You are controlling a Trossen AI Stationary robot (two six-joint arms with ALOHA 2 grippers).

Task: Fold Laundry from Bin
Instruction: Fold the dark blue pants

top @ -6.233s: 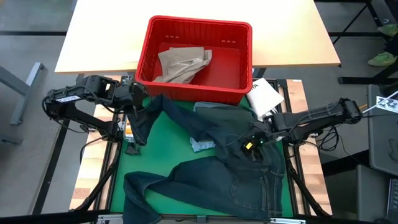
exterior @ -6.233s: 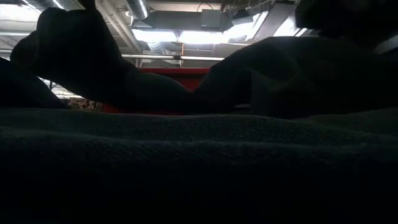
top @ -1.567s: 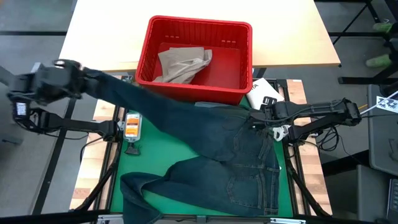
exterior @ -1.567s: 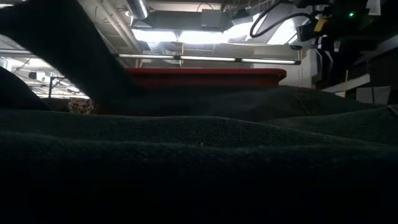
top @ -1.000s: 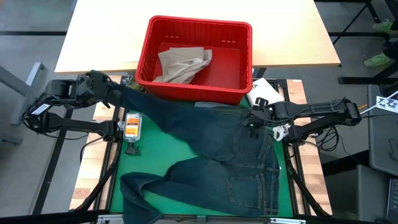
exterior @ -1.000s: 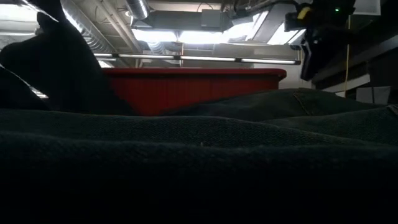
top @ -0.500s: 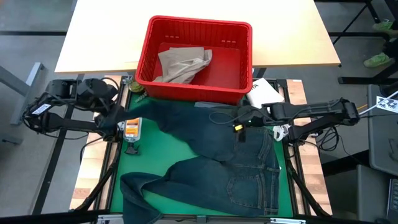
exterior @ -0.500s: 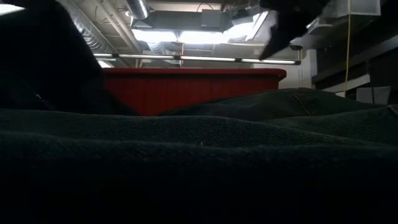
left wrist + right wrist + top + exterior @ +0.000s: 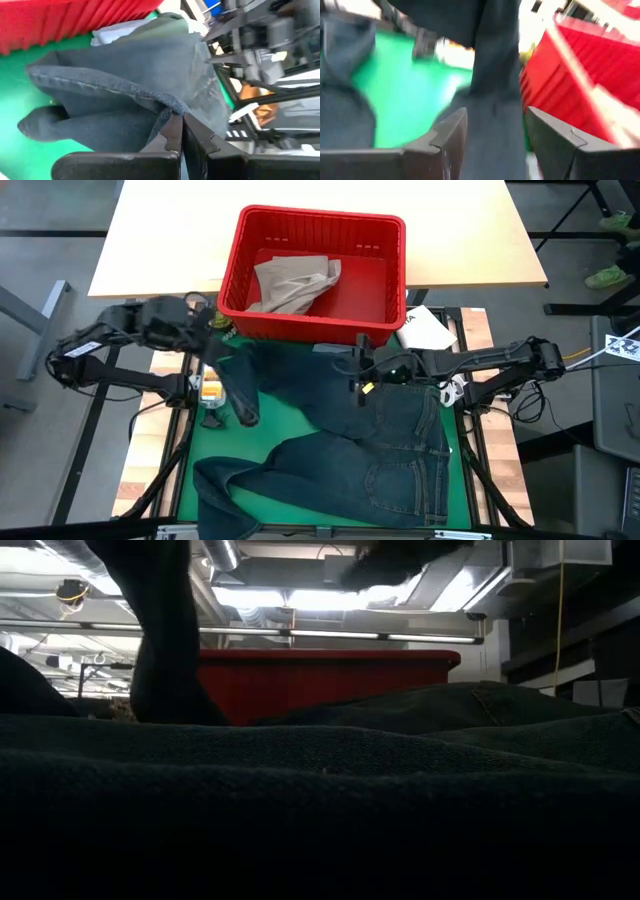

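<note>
Denim jeans [image 9: 380, 440] sprawl across the green mat [image 9: 270, 425] in the high view, just in front of the red bin [image 9: 315, 270], which holds tan khaki trousers [image 9: 292, 283]. The left gripper [image 9: 215, 340] hangs beside the bin's left corner, one jeans leg draping down from it. The right gripper [image 9: 358, 370] hovers over the jeans near the bin's front wall. A white packet [image 9: 425, 330] lies to the right.

In the low view, dark denim fills the foreground before the bin [image 9: 330, 685].

The left wrist view shows the left gripper [image 9: 179, 131] pinched tight on a jeans hem [image 9: 125, 90].

The right wrist view shows the right gripper [image 9: 495, 130] spread wide, empty, fabric hanging ahead.
</note>
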